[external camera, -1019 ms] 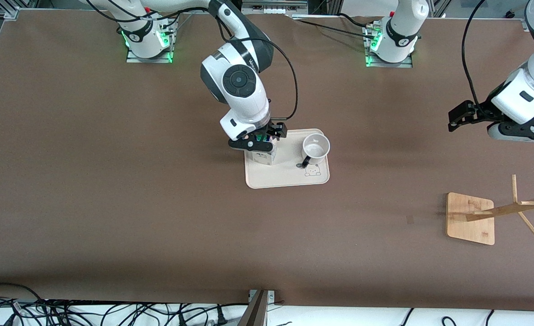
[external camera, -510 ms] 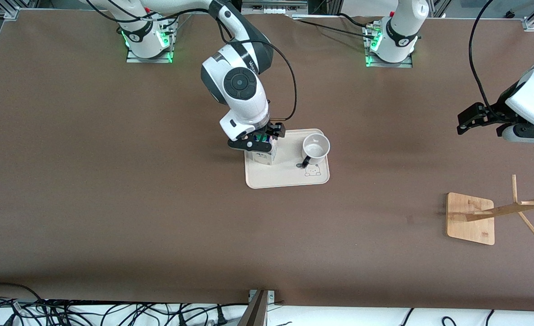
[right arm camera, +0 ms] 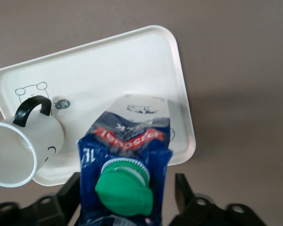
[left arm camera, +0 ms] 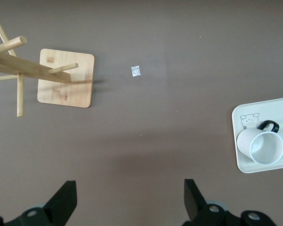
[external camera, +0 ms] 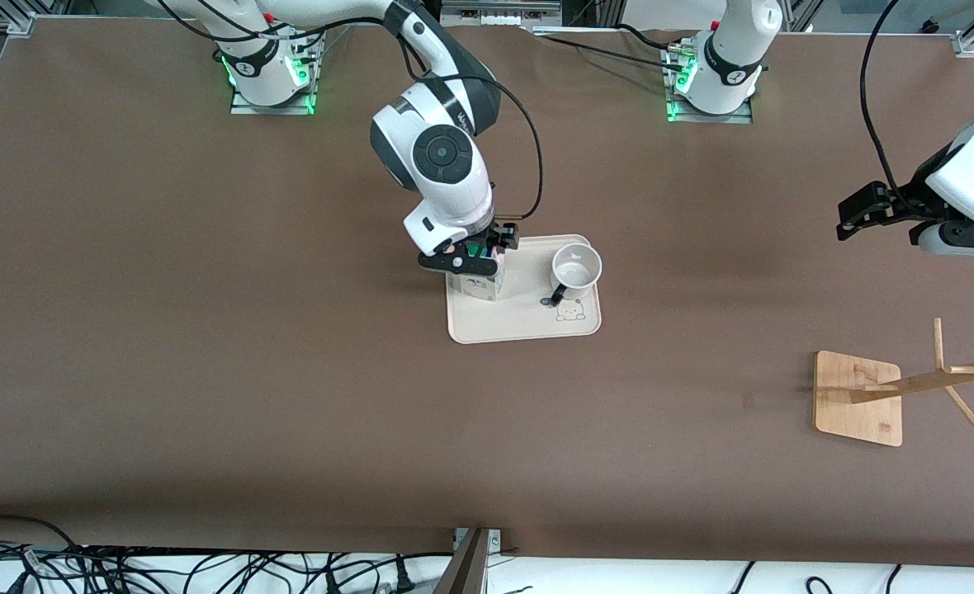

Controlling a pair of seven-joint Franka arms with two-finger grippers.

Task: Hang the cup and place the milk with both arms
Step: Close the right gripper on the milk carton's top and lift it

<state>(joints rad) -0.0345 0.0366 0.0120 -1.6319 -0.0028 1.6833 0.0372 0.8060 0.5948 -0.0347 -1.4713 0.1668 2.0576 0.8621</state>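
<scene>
The milk (external camera: pixel 480 287), a dark blue and white carton with a green cap, stands upright on a cream tray (external camera: pixel 520 326). My right gripper (external camera: pixel 469 257) is low over it. In the right wrist view the fingers (right arm camera: pixel 181 188) are open astride the milk (right arm camera: pixel 127 136), with a gap on one side. The cup (external camera: pixel 576 268), white with a black handle, stands upright on the same tray beside the milk, toward the left arm's end; it also shows in the right wrist view (right arm camera: pixel 19 150). My left gripper (external camera: pixel 854 216) is open and empty above bare table. It sees the cup (left arm camera: pixel 260 146) far off.
A wooden cup rack (external camera: pixel 858 398) with slanting pegs stands toward the left arm's end, nearer the front camera than the left gripper; it also shows in the left wrist view (left arm camera: pixel 66 77). A small pale scrap (left arm camera: pixel 135 70) lies on the brown table between rack and tray.
My left gripper has drifted toward the left arm's end of the table and slightly upward. My right gripper has shifted only a little over the milk. Milk and cup have not moved.
</scene>
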